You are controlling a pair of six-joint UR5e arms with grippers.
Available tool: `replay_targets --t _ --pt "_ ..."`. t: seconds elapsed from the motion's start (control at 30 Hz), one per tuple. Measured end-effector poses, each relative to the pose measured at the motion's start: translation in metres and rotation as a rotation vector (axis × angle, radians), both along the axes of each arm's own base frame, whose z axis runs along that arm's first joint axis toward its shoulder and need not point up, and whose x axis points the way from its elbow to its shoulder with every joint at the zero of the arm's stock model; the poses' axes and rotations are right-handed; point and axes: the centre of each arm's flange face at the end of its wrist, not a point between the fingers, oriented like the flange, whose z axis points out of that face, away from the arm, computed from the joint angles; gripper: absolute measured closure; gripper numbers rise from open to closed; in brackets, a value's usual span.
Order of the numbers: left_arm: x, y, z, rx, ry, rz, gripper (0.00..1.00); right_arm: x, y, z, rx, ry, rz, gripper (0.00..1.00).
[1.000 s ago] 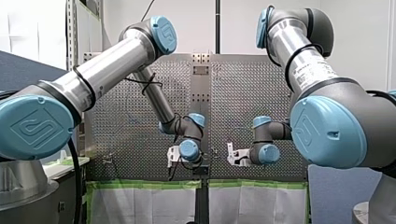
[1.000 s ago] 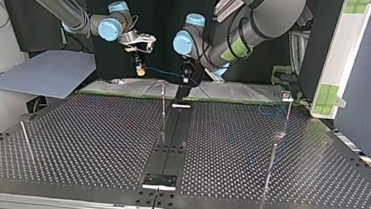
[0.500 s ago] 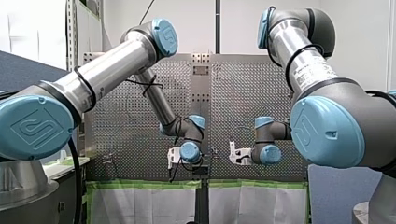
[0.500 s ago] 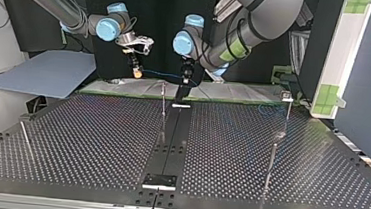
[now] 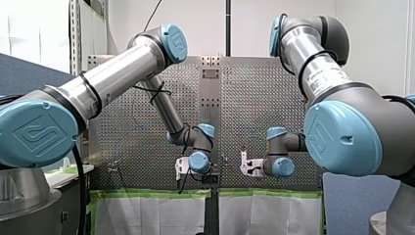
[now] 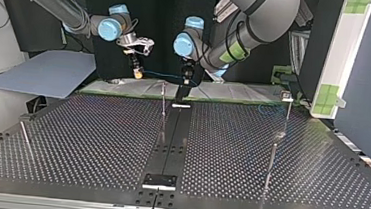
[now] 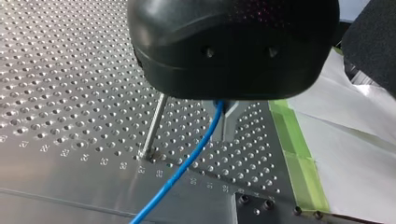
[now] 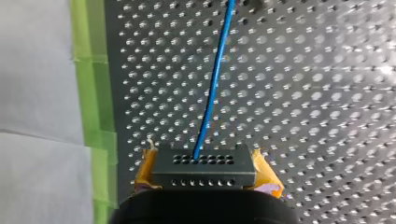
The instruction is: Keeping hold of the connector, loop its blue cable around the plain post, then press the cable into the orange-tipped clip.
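At the far edge of the table (image 6: pixel 95 142) in the top view, both grippers hang above the perforated surface with the cable (image 6: pixel 163 74) strung between them as a near-level blue line. The right gripper (image 6: pixel 137 71) has its yellow pads pressed onto the two ends of the connector (image 8: pixel 204 169), a black block with rows of holes. The cable leaves the block's face and runs straight ahead over the table. Gripped by its ends like this, the block leaves the cable exit free and should not twist, which suits a task that wants the connector in hand throughout. The left gripper (image 7: pixel 223 133) shows, in its wrist view, one narrow metal shape under the black body with the cable coming out at its root. I read the jaws as closed on the cable partway along, though the body hides the contact itself. Likely purpose: a second hold to keep the run taut and steer it. A thin post (image 7: pixel 154 122) stands just beside this gripper, apart from the cable — judged to be the plain post, not certain. No loop lies round it, so the task is at its first step. The next move calls for carrying the cable round the post's far side without slack. The clip with the orange tip I cannot pick out in any view. Risk — a taut run may drag on the connector or bend the post.
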Motion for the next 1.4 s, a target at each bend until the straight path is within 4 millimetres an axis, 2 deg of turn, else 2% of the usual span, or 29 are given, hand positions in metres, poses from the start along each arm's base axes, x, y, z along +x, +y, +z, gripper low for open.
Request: replay_targets --t 0.13,0.43,0.97,1.27,1.4 --pt "0.001 0.001 0.0 0.0 -0.002 0.003 0.99 -0.005 -0.004 -0.005 0.007 0.0 -0.012 1.0" --pt "0.002 -0.005 0.002 -0.005 -0.017 -0.009 0.99 -0.013 -0.023 -0.001 0.002 -0.008 -0.038 1.0" --pt "0.016 -0.029 0.02 -0.056 -0.051 -0.048 0.99 -0.026 -0.044 0.005 -0.011 -0.015 -0.07 1.0" --pt "0.019 -0.037 0.003 -0.067 -0.026 -0.063 0.99 -0.032 -0.051 0.006 -0.015 -0.019 -0.082 1.0" --pt "0.023 -0.04 0.004 -0.075 -0.031 -0.065 0.99 -0.033 -0.053 0.007 -0.017 -0.02 -0.085 1.0"
